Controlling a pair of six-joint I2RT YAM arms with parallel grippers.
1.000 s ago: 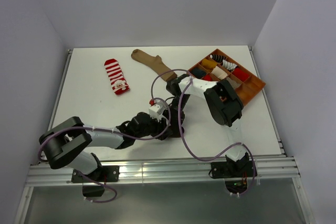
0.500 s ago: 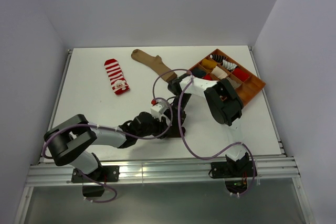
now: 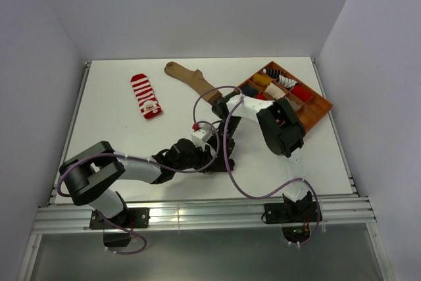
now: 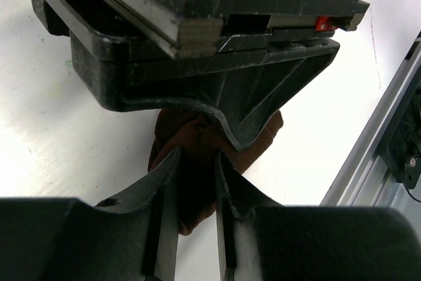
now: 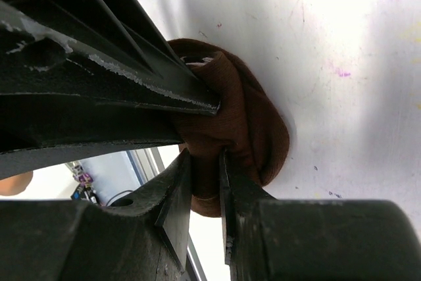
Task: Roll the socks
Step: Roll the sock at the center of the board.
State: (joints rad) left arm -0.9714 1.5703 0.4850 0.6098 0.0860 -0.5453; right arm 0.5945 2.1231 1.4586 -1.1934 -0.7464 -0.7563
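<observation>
Both left jaws and right jaws grip one bunched dark brown sock (image 4: 181, 137) (image 5: 253, 120); its long axis is unclear.

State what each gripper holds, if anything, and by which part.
Both grippers hold one dark brown sock. The left gripper pinches a fold of the bunched fabric; the right gripper pinches another fold. Cuff or toe cannot be told.
</observation>
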